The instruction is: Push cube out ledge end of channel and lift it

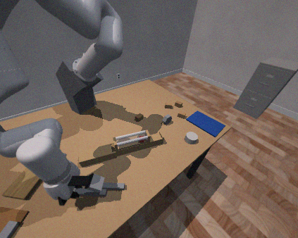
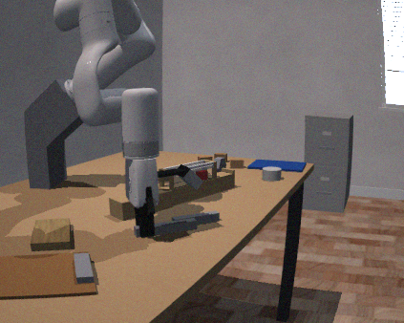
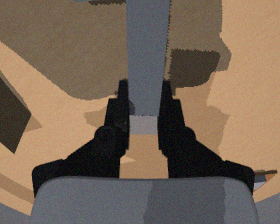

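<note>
Tan wood makes up the surface (image 1: 156,183), with brown floorboards beyond its edge. Nearest me, my hand (image 3: 143,117) is clenched on one end of a straight grey stick (image 2: 187,224) that lies flat on the wood. I judge this the tool-pickup step; next I must lift it and bring its tip to the channel (image 1: 131,145) without my hand entering. Farther out, the red cube (image 1: 141,139) sits between the channel's pale rails, toward the end nearer the grey puck (image 1: 191,137). Small brown blocks (image 1: 139,117), a grey cylinder (image 1: 167,119) and a blue mat (image 1: 206,123) lie beyond and could snag a wide swing.
</note>
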### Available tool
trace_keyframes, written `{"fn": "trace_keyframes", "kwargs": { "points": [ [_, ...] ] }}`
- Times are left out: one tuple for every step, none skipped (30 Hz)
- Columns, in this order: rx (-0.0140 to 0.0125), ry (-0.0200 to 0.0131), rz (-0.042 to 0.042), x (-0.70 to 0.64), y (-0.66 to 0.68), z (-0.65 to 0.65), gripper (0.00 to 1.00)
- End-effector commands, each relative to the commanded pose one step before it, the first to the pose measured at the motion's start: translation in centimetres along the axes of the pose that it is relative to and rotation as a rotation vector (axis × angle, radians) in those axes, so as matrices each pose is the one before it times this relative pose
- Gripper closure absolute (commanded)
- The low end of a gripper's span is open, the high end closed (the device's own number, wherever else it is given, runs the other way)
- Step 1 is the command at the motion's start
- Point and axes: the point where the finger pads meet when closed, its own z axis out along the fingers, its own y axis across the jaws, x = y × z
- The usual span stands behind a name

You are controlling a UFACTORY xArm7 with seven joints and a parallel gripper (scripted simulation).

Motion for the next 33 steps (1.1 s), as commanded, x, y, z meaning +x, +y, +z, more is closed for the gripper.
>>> {"fn": "trace_keyframes", "kwargs": {
  "points": [
    [-0.00273, -0.00084, 0.00001, -0.043, 0.127, -0.088, 1.0],
    [0.0, 0.0, 0.0, 0.0, 0.0, 0.0, 1.0],
    [0.0, 0.0, 0.0, 0.0, 0.0, 0.0, 1.0],
    [0.0, 0.0, 0.0, 0.0, 0.0, 0.0, 1.0],
    [0.0, 0.0, 0.0, 0.0, 0.0, -0.019, 1.0],
    [0.0, -0.00001, -0.00001, 0.0, 0.001, -0.122, 1.0],
    [0.0, 0.0, 0.0, 0.0, 0.0, -0.293, 1.0],
    [0.0, 0.0, 0.0, 0.0, 0.0, -0.501, 1.0],
    [0.0, -0.00001, -0.00001, 0.0, 0.001, -0.717, 1.0],
    [0.0, 0.0, 0.0, 0.0, 0.0, -0.918, 1.0],
    [0.0, 0.0, 0.0, 0.0, 0.0, -1.085, 1.0],
    [0.0, 0.0, 0.00001, 0.0, -0.001, -1.202, 1.0],
    [0.0, 0.0, 0.0, 0.0, 0.001, -1.229, 1.0],
    [0.0, 0.0, 0.0, 0.0, 0.0, -1.189, 1.0],
    [0.0, 0.0, 0.0, 0.0, 0.001, -1.097, 1.0],
    [0.0, 0.0, 0.0, 0.0, 0.0, -0.965, 1.0],
    [0.0, 0.0, 0.0, 0.0, -0.001, -0.801, 1.0],
    [0.0, 0.0, 0.0, 0.0, 0.001, -0.616, 1.0],
    [0.0, 0.0, 0.0, 0.0, 0.0, -0.427, 1.0],
    [0.0, 0.0, 0.0, 0.0, 0.0, 0.0, 1.0],
    [0.0, 0.0, 0.0, 0.0, 0.0, 0.0, 1.0],
    [0.0, 0.0, 0.0, 0.0, 0.0, -0.248, 1.0],
    [0.0, 0.0, 0.0, 0.0, -0.001, -0.103, 1.0],
    [0.0, 0.0, 0.0, 0.0, 0.0, -0.016, 1.0],
    [0.0, 0.0, 0.0, 0.0, 0.0, 0.0, 1.0],
    [0.0, 0.0, 0.0, 0.0, 0.0, 0.0, 1.0],
    [0.0, 0.0, 0.0, 0.0, 0.0, 0.0, 1.0],
    [0.0, 0.0, 0.0, 0.0, 0.0, 0.0, 1.0],
    [0.0, 0.0, 0.0, 0.0, 0.0, 0.0, 1.0],
    [0.0, 0.0, 0.0, 0.0, 0.0, 0.0, 1.0],
    [0.0, 0.0, 0.0, 0.0, 0.0, 0.0, 1.0],
    [0.0, 0.0, 0.0, 0.0, 0.0, 0.0, 1.0],
    [0.0, 0.0, 0.0, 0.0, 0.0, 0.0, 1.0]
  ]
}}
